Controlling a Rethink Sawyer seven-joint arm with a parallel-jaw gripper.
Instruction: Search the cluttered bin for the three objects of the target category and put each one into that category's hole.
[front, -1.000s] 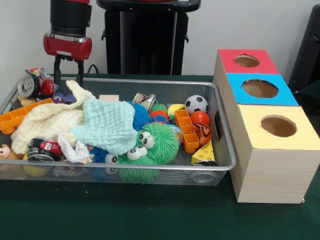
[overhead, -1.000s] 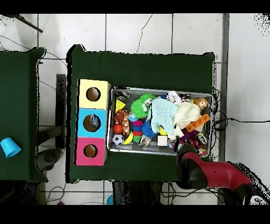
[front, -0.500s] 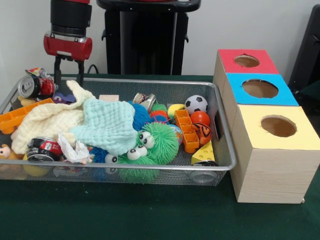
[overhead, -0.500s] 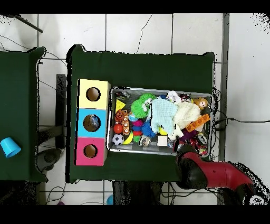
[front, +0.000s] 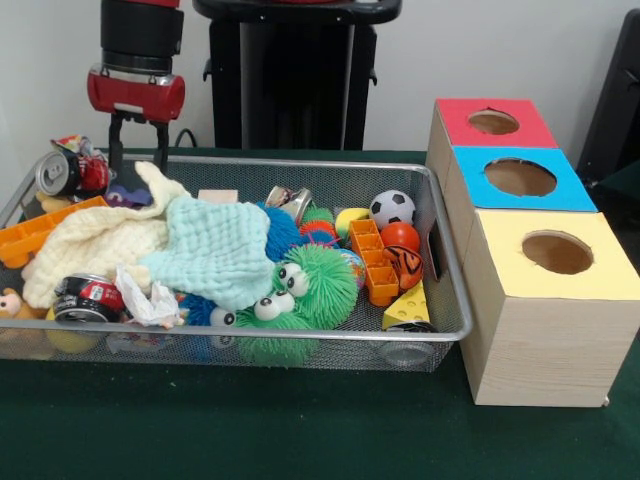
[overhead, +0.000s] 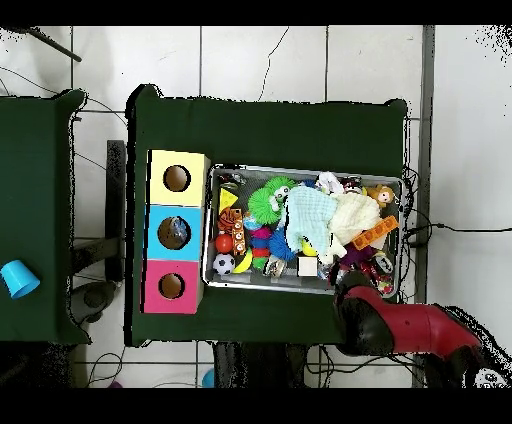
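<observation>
My gripper (front: 139, 140) hangs released, its two fingers (front: 115, 141) spread apart and holding nothing, above the ten o'clock corner of the wire bin (front: 300, 340) in the front view. Just below it lie a crushed can (front: 70, 173) and the upper end of a cream cloth (front: 95, 240). A mint cloth (front: 215, 250) lies over the cream one toward the bin's middle, partly covering a blue spiky ball (front: 280, 232). At the bin's six o'clock sits a green fuzzy toy (front: 305, 290) with googly eyes. An orange block (front: 40, 232) lies along the nine o'clock rim, and a second can (front: 88, 298) rests toward seven o'clock beside a crumpled wrapper (front: 148, 300).

Toward three o'clock in the bin are a small soccer ball (front: 392, 207), an orange ball (front: 400, 236), an orange grid piece (front: 372, 262) and a yellow cheese wedge (front: 408, 306).

On the green desk (front: 300, 430), touching the bin's three o'clock side, stand three wooden boxes in a row, each with a round hole on top: the red box (front: 493, 122) farthest, the blue box (front: 520, 178) in the middle, the yellow box (front: 555, 255) nearest.

From overhead my red arm (overhead: 410, 328) reaches to the bin's five o'clock corner.
</observation>
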